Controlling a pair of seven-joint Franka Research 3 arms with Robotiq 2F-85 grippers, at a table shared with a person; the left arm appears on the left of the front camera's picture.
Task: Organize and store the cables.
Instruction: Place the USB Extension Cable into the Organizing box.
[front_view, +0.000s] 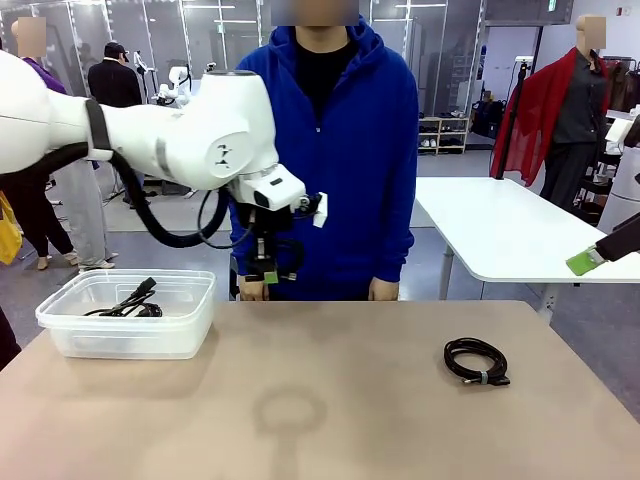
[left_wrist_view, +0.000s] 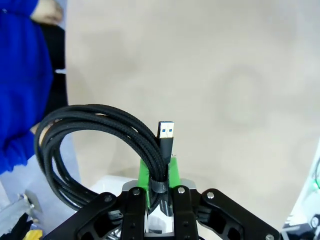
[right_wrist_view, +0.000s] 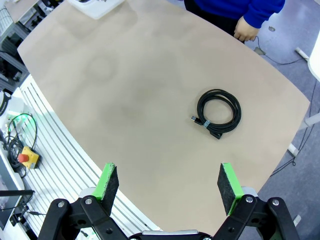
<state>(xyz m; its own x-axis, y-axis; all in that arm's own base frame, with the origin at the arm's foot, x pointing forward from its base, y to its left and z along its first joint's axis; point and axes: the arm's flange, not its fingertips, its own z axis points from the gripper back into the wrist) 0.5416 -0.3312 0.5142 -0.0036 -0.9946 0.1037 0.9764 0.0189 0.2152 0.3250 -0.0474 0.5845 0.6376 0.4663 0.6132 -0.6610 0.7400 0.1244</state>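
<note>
A coiled cable (left_wrist_view: 90, 122) is clamped in the left gripper (left_wrist_view: 159, 172), held above the table (front_view: 330, 420) at centre-left. The right gripper (right_wrist_view: 169, 182) is spread wide, empty. A second coil (front_view: 476, 361) is seen lower right on the table; other cables (front_view: 128, 301) are in the clear box (front_view: 60, 335), left.

Bright, even light falls from ceiling lights (front_view: 215, 8) at 12 o'clock in the front view, so shadows are soft. On the beige table (front_view: 400, 430) a faint, soft-edged ring-shaped shadow (front_view: 257, 412) lies at 6 o'clock, and the white arm (front_view: 200, 130) carries a mild sheen. The left wrist view renders the braided cable (left_wrist_view: 115, 122) and its USB plug (left_wrist_view: 166, 135) sharp, while the blue sleeve (left_wrist_view: 20, 75) at 9 o'clock is soft. The right wrist view bows the table's edge from 9 round to 3 o'clock
</note>
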